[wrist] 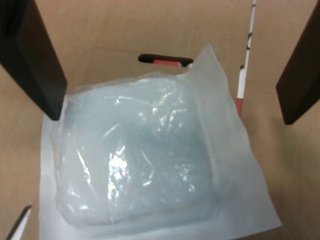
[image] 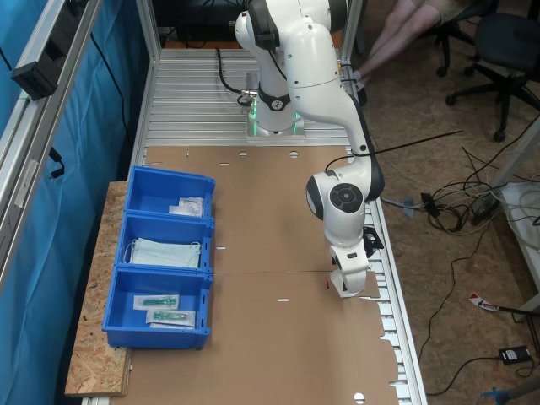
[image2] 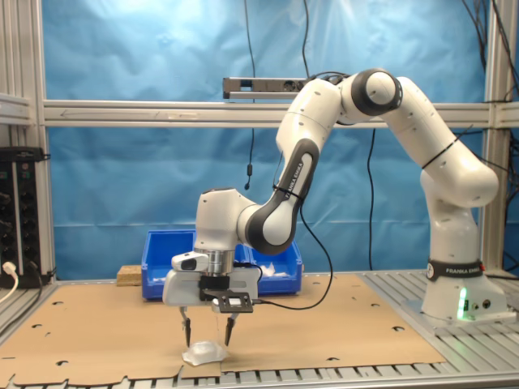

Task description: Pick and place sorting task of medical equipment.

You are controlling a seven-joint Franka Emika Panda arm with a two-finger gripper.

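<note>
1. White sealed packet (wrist: 145,160) lies flat on the brown cardboard sheet (image2: 97,324) covering the desk, crinkly wrapper up; in the second exterior view the packet (image2: 204,352) sits near the sheet's front edge.
2. Tool (image2: 208,332) hangs directly over the packet, jaws wide, one dark finger (wrist: 30,55) at each side, tips just above or at the wrapper's edges; contact cannot be told. Nothing gripped.
3. In the first exterior view the tool (image: 348,283) is low at the sheet's edge, at the first exterior view's right.
4. Blue three-compartment bin (image: 126,245) stands well apart, at the first exterior view's left: white packets (image: 187,206) in the far compartment, pale blue masks (image: 164,251) in the middle, clear packets with green contents (image: 164,309) in the near one.
</note>
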